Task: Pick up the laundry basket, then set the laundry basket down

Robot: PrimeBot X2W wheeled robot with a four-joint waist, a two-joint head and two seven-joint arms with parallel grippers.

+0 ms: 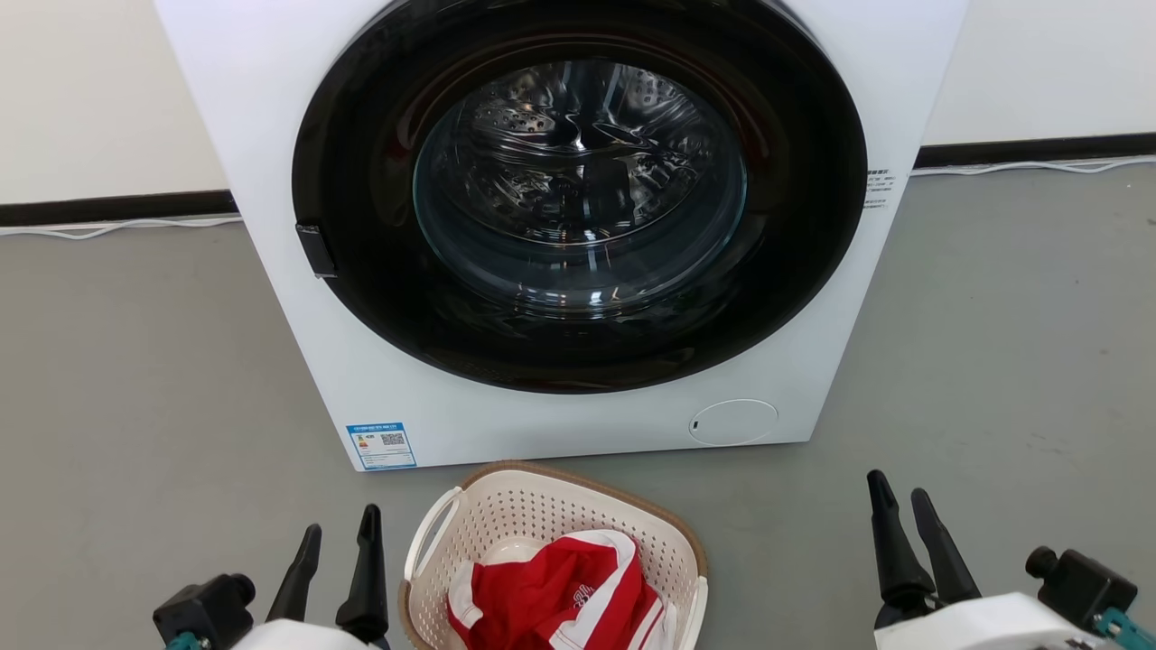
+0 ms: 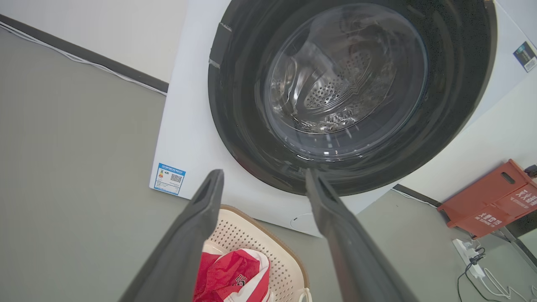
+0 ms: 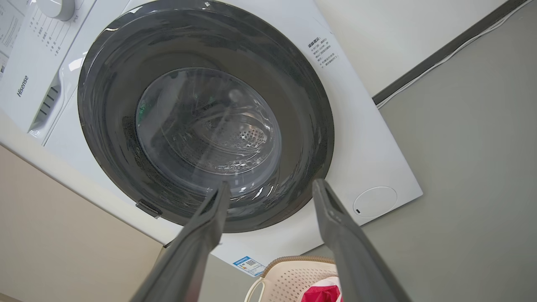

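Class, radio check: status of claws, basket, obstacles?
Left claw, right claw open, empty. Laundry basket on floor between them, red shirt inside. Washing machine close behind.

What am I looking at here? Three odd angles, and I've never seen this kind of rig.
A two-armed robot faces a washing machine with its door shut. The wide picture comes from a camera on its head; the other two come from cameras on its wrists, looking along each gripper's dark fingers. On the grey floor in front stands a laundry basket with a red and white garment in it. The left gripper and right gripper hang on either side of the basket, both open, holding nothing. The left wrist view also shows a red crate.
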